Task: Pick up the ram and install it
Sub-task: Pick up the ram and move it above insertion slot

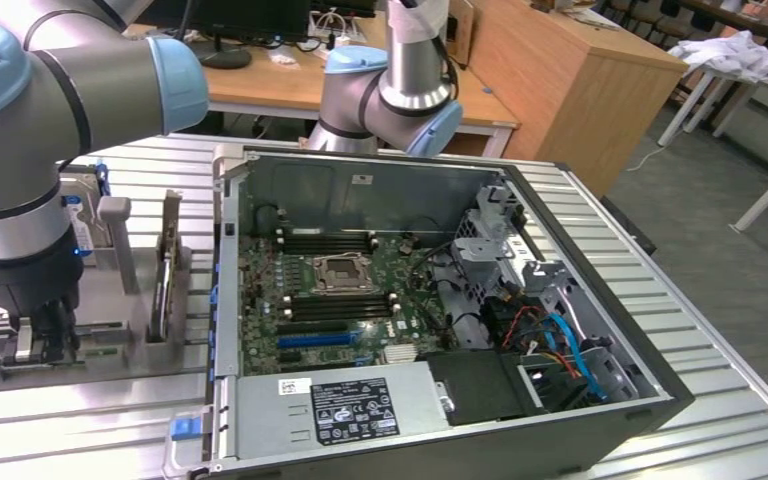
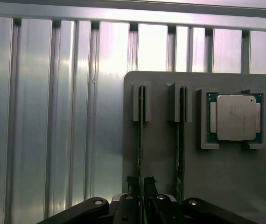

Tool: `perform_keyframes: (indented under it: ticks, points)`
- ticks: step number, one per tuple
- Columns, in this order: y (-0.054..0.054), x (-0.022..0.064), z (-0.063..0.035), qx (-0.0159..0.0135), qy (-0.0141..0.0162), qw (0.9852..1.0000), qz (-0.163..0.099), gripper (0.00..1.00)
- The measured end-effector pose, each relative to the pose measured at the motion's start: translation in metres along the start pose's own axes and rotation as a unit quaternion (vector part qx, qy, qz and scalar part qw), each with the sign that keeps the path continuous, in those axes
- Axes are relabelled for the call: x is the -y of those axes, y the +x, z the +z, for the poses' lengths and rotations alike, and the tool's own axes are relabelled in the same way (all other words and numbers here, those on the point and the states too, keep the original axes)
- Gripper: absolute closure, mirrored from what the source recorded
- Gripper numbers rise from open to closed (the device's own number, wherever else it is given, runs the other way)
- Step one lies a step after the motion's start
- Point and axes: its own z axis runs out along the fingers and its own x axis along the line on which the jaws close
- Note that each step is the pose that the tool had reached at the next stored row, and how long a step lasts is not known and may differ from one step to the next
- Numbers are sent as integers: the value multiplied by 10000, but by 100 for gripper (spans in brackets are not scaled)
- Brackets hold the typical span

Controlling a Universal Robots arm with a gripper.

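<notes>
The ram (image 2: 141,126) is a thin green stick standing on edge in a slot of the grey holder plate (image 2: 165,154); a second stick (image 2: 181,140) stands in the slot beside it. My gripper (image 2: 141,183) is nearly closed, with one dark fingertip (image 2: 133,182) on each side of the first stick's near end and only narrow gaps showing. In the exterior view my gripper (image 1: 37,345) reaches down onto the grey holder (image 1: 104,330) on the exterior view's left, beside the open computer case (image 1: 424,300). The black memory slots (image 1: 324,243) lie by the processor socket.
A processor chip (image 2: 236,117) lies in a pocket of the holder plate beside the sticks. A flat board (image 1: 168,270) and a silver drive (image 1: 80,215) stand upright in the holder. A second arm (image 1: 398,90) rises behind the case. The ribbed aluminium table (image 2: 53,116) surrounds the plate.
</notes>
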Motion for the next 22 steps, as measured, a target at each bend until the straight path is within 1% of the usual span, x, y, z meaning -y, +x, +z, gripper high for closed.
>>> perform_keyframes:
  ticks: [1, 3, 14, 18, 22]
  points:
    - [0, 0, 0, 0, 0, 10000, 0, 86]
    - [0, 0, 0, 0, 0, 10000, 0, 88]
    - [0, 0, -1, 0, 0, 10000, 0, 88]
    - [-1, -2, -54, -1, 0, 10000, 0, 88]
    - [-4, -4, -138, 0, 0, 10000, 0, 88]
